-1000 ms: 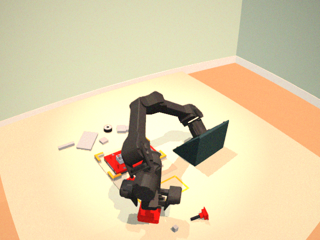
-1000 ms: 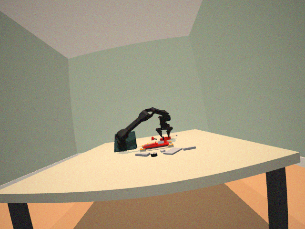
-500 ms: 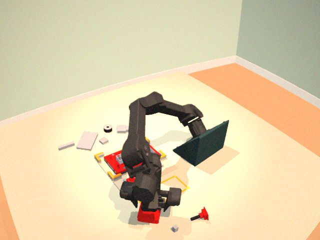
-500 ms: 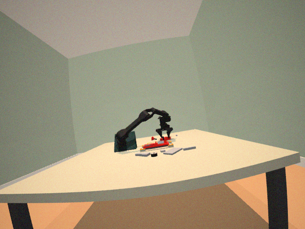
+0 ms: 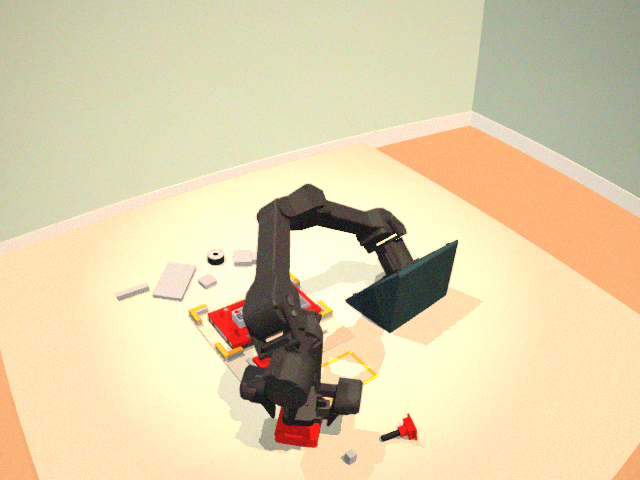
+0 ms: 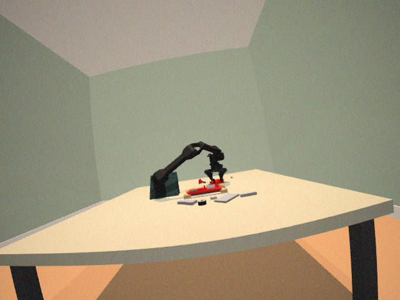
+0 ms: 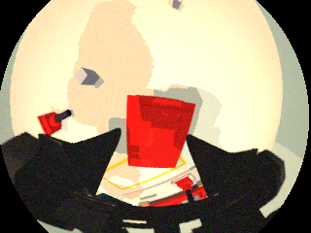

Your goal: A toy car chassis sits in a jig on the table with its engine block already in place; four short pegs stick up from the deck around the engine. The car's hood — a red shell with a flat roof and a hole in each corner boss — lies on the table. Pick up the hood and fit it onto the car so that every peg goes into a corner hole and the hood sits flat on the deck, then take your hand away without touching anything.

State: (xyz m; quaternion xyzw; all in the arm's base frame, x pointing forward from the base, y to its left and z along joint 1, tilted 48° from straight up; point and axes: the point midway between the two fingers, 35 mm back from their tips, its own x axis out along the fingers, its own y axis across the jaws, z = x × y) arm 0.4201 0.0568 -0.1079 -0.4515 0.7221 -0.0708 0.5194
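Note:
The red hood lies on the table, roof up. My gripper is open and points down over the hood, one finger to each side of it, with nothing held. In the wrist view a gap shows between each fingertip and the hood's sides. The red chassis sits among the yellow corners of the jig. The grey engine block is on its deck. The arm hides part of the chassis; I cannot make out all four pegs.
A red piece with a black shaft and a small grey cube lie near the hood. A yellow outline marks the table. A dark panel stands by the arm's base. Beyond the jig lie a grey plate and a black wheel.

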